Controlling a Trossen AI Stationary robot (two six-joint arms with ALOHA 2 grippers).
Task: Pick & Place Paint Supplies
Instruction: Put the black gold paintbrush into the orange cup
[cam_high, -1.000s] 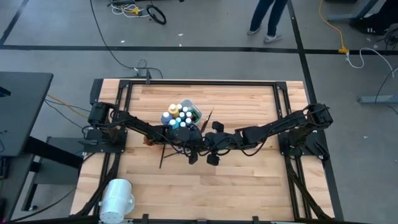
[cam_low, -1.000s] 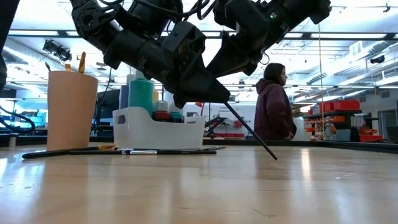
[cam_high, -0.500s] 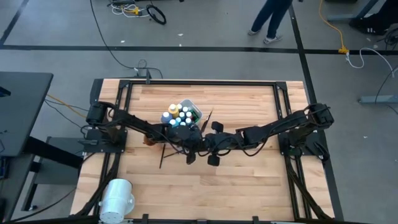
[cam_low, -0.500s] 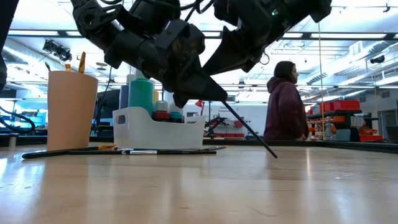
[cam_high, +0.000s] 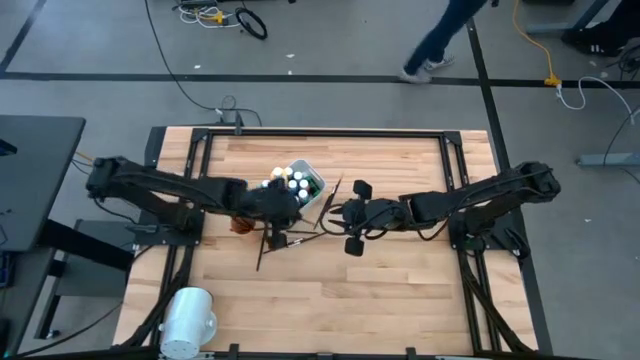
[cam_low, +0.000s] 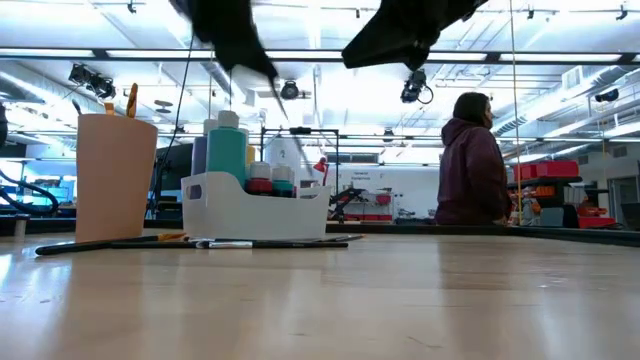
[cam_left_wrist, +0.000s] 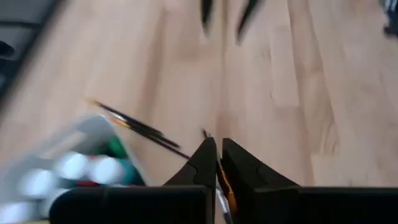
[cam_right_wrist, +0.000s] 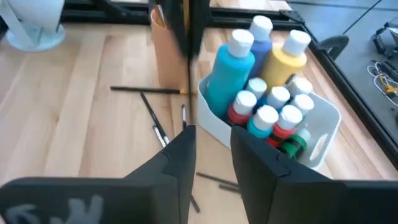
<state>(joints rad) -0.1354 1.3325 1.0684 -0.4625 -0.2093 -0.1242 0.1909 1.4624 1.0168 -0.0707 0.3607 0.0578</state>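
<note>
A white tub (cam_high: 303, 182) (cam_right_wrist: 323, 134) in the middle of the table holds several white-capped paint bottles (cam_right_wrist: 231, 68) (cam_low: 228, 150). Thin dark brushes lie flat on the wood beside it (cam_high: 265, 247) (cam_low: 250, 243) (cam_right_wrist: 152, 118). My left gripper (cam_high: 290, 212) (cam_left_wrist: 216, 163) hangs above them, shut on a thin brush. My right gripper (cam_high: 336, 213) (cam_right_wrist: 211, 149) is just to its right, open, facing the tub, with nothing between its fingers. In the low view both arms show only as dark shapes at the top. My left gripper pinches a thin brush between its two fingers. An orange stretch of the brush (cam_left_wrist: 227, 200) shows in the slit between them, and a dark end (cam_left_wrist: 204, 133) sticks out past the fingertips, so the brush runs along the fingers. The brush is clear of the table.
A tan cup (cam_low: 116, 178) (cam_right_wrist: 163, 56) stands left of the tub, partly under my left arm. A large white cylinder (cam_high: 188, 318) lies at the near left corner. Another brush (cam_high: 331, 195) lies right of the tub. People (cam_low: 472, 160) move in the room beyond the table.
My left gripper has risen sharply and drawn back toward the table's left, taking along the brush that slanted down to the table. That brush is now lifted clear. My right gripper has let go of it and risen a little.
</note>
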